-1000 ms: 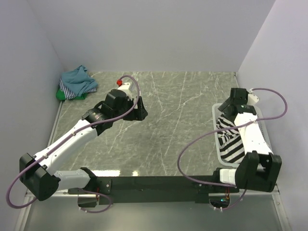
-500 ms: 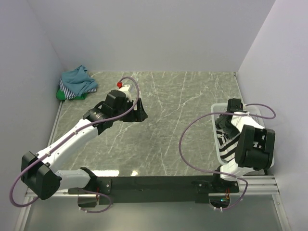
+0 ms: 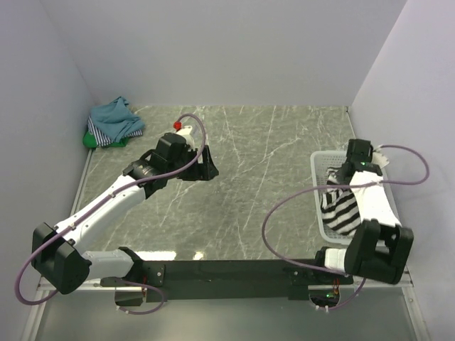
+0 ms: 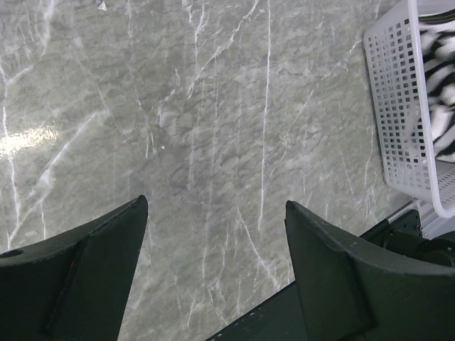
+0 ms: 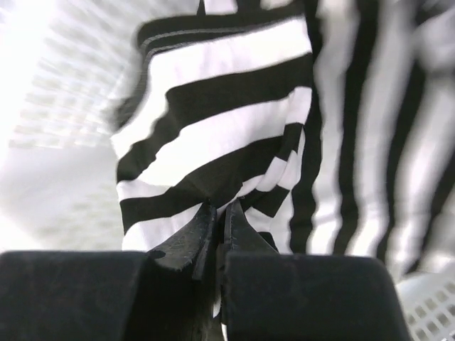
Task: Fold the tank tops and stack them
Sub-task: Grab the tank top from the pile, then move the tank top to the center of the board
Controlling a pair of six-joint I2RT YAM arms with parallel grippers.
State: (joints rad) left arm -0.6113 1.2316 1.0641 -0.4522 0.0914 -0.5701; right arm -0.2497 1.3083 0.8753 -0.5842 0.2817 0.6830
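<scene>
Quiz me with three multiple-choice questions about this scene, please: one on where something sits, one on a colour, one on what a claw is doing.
1. Where is the white basket?
A. Far left corner
B. Right edge of the table
C. Middle of the table

2. What colour is the tank top that the right gripper pinches?
A. Plain teal
B. Black-and-white stripes
C. Plain green

3. What state is the left gripper in?
A. Open, holding nothing
B. Shut on cloth
C. Inside the basket

Answers:
1 B: the top view shows it at the table's right side, by the right arm.
2 B: the right wrist view shows the gripper shut on bold stripes.
3 A: its jaws stand wide apart above bare table.
</scene>
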